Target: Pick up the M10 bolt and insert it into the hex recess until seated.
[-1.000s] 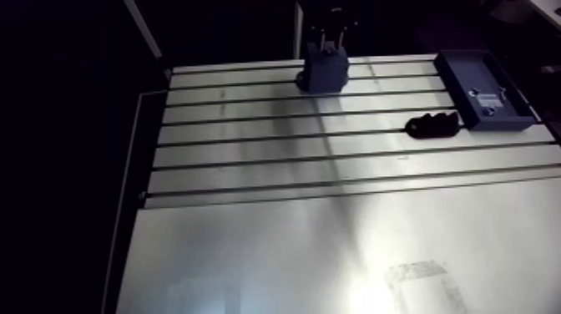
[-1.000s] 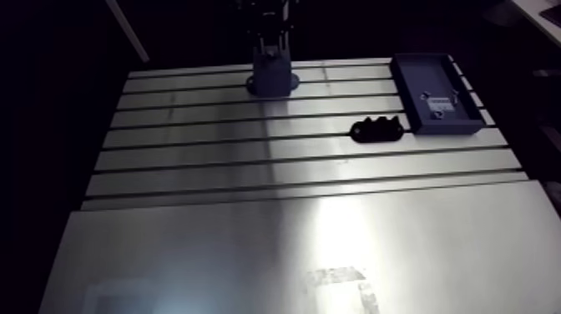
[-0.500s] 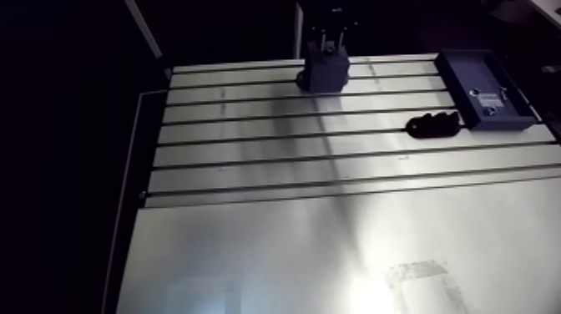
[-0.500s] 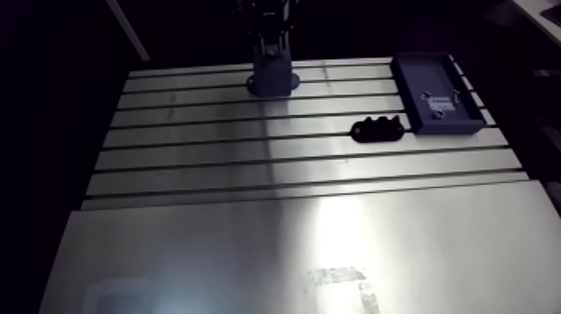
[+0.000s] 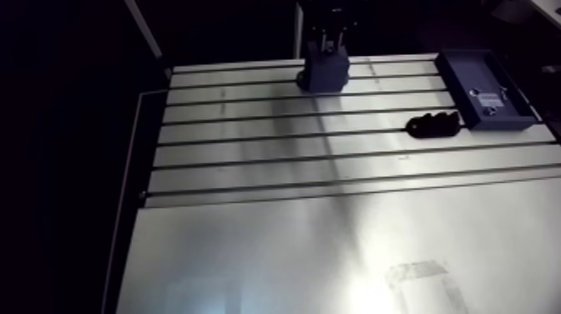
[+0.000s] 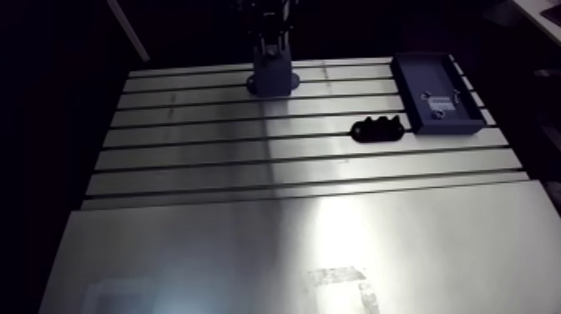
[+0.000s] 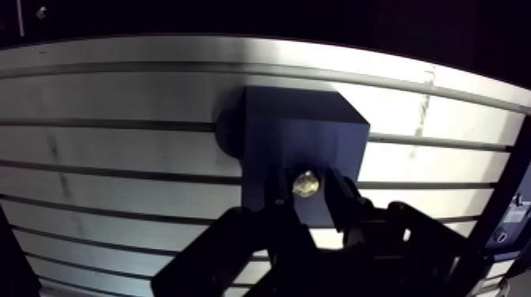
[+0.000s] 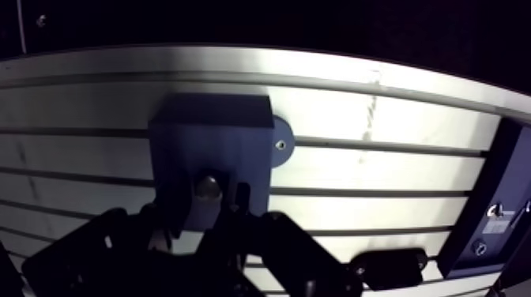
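Gripper (image 7: 308, 191) clasping bolt (image 7: 306, 182), block (image 7: 292, 126) near table (image 7: 118, 95) edge

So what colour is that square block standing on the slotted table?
Dark blue. The square block shows best in the wrist view.

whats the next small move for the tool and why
Probably ease straight down a touch. The tool is shut on the bolt, whose head sits right at the blue block, and the views do not show whether it is fully seated.
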Controlling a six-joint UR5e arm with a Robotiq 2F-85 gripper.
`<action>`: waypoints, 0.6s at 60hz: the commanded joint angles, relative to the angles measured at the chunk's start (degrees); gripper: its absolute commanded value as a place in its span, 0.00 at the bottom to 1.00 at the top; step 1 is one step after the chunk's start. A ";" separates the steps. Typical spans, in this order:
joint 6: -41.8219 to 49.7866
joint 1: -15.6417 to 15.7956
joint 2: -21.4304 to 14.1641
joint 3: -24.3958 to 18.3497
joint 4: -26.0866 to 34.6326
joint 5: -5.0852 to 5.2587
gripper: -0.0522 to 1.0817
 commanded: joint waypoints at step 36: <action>-0.25 0.00 0.35 -0.15 0.00 -0.05 0.62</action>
